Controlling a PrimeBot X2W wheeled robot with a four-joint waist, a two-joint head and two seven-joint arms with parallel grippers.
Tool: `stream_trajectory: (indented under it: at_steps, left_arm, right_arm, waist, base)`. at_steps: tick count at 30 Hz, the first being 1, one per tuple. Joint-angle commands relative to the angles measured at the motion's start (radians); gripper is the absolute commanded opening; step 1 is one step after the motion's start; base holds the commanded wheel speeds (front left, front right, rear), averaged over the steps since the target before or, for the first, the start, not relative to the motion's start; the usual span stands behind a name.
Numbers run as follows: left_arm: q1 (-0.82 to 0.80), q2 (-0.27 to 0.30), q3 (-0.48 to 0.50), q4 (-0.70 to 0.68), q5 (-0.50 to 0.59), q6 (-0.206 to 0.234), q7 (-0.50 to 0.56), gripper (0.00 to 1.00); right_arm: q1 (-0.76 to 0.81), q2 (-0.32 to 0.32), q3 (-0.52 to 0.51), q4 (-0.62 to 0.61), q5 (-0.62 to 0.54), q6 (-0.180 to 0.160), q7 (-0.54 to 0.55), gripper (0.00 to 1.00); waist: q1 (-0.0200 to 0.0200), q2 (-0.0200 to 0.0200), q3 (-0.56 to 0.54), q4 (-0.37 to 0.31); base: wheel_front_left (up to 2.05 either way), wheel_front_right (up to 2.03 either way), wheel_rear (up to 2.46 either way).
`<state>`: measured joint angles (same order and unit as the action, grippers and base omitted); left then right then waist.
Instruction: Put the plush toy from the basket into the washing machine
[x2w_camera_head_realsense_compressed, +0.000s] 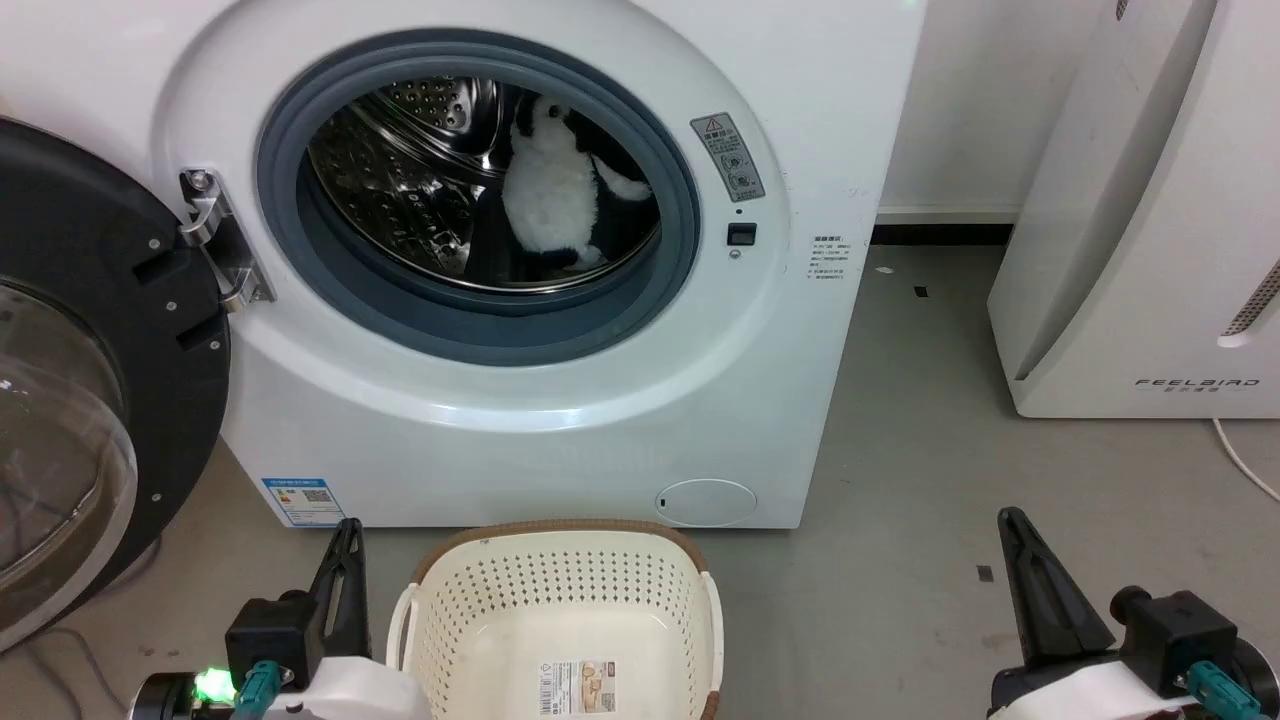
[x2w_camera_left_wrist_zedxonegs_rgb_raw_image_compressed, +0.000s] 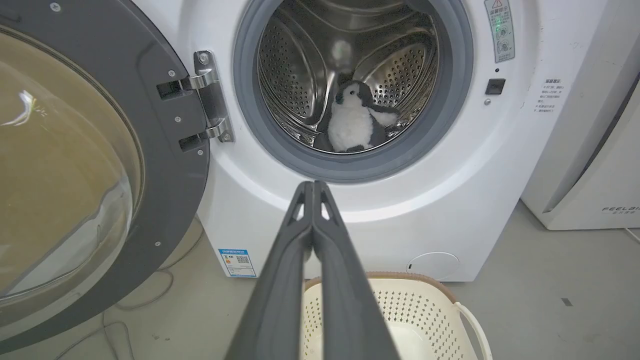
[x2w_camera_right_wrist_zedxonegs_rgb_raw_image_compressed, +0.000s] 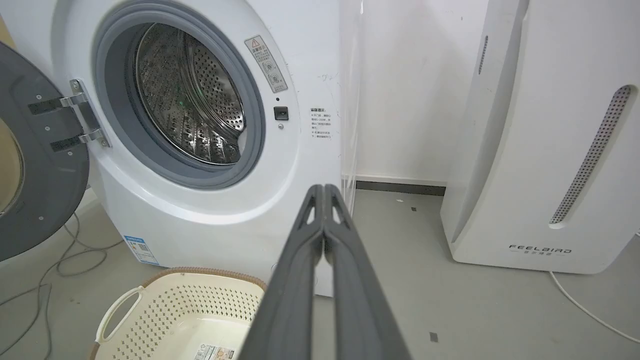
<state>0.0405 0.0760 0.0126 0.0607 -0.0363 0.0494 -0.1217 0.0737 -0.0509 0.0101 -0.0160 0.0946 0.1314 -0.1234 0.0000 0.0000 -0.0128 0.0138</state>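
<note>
The black-and-white plush toy (x2w_camera_head_realsense_compressed: 555, 190) sits upright inside the steel drum of the washing machine (x2w_camera_head_realsense_compressed: 800, 420), also seen as the plush toy (x2w_camera_left_wrist_zedxonegs_rgb_raw_image_compressed: 354, 120) through the porthole. The cream basket (x2w_camera_head_realsense_compressed: 560, 610) stands on the floor before the machine with nothing in it but its paper label. My left gripper (x2w_camera_head_realsense_compressed: 348, 528) is shut and holds nothing, at the basket's left. My right gripper (x2w_camera_head_realsense_compressed: 1008, 518) is shut too, far right of the basket. In the wrist views the left gripper (x2w_camera_left_wrist_zedxonegs_rgb_raw_image_compressed: 312, 185) and right gripper (x2w_camera_right_wrist_zedxonegs_rgb_raw_image_compressed: 324, 189) show fingers pressed together.
The machine's black-framed glass door (x2w_camera_head_realsense_compressed: 90, 400) hangs open to the left. A white FEELBIRD appliance (x2w_camera_head_realsense_compressed: 1150, 220) stands at the right against the wall. Cables (x2w_camera_right_wrist_zedxonegs_rgb_raw_image_compressed: 55, 260) lie on the grey floor under the door, and a white cord (x2w_camera_head_realsense_compressed: 1245, 460) trails at the far right.
</note>
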Motion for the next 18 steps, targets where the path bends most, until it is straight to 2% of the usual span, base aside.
stream_trajectory:
  at_steps: [1,18]
  left_arm:
    - [-0.013,-0.002,-0.001,-0.008,0.011,-0.004,0.005,0.0]
    - [-0.021,-0.009,-0.005,-0.024,0.019,-0.018,0.04,0.0]
  right_arm:
    - [-0.017,0.0,-0.002,0.002,-0.008,0.0,0.006,0.0]
    - [-0.034,0.0,-0.004,0.006,-0.034,0.0,0.041,0.0]
  waist:
    - [0.0,0.0,0.0,0.0]
    - [0.0,0.0,0.004,-0.004]
  base:
    - [0.0,0.0,0.0]
    - [0.0,0.0,0.0]
